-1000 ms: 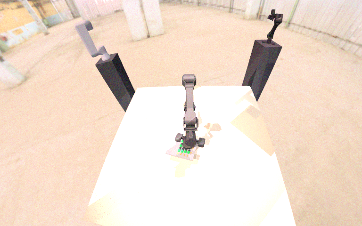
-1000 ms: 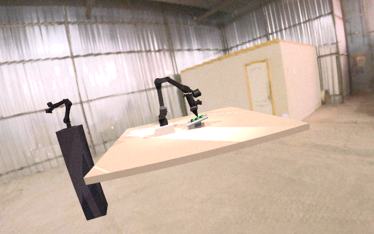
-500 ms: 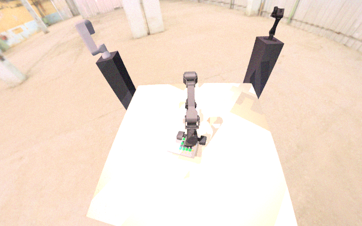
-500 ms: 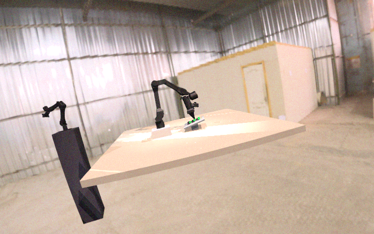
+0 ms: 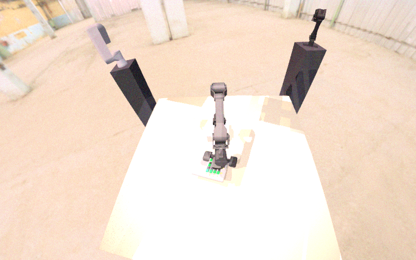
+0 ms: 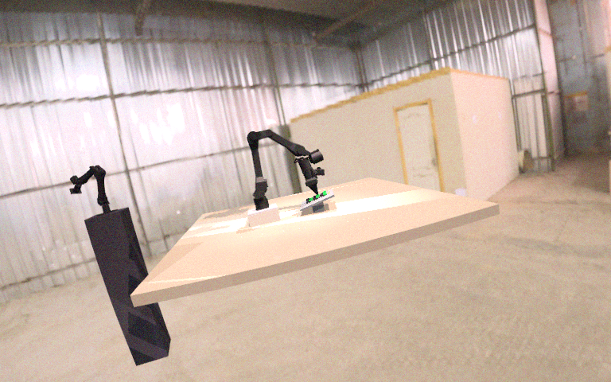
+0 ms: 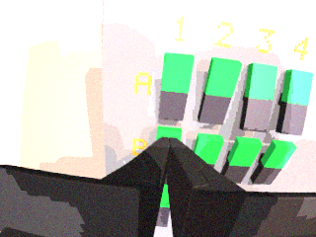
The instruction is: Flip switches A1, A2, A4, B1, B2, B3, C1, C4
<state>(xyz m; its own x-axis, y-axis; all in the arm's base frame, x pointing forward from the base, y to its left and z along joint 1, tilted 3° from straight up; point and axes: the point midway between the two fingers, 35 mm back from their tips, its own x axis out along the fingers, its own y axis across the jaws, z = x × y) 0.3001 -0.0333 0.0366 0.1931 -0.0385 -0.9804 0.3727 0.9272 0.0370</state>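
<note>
My claw (image 7: 169,146) was pressed together on nothing, its tip down at the B1 switch (image 7: 169,136) — whether touching, I could not tell. Beyond it sat row A, A1 (image 7: 177,87) first, on the tilted panel (image 6: 317,200) mid-table (image 6: 369,225), just beyond my base.

The white panel (image 7: 132,46) fills the upper centre of the wrist view, tilted, with yellow column numbers 1 to 4 and row letters. Row A's switches (image 7: 177,87) show green far halves and grey near halves. Row B's (image 7: 245,153) sit mid-frame, green, B1 partly hidden.
</note>
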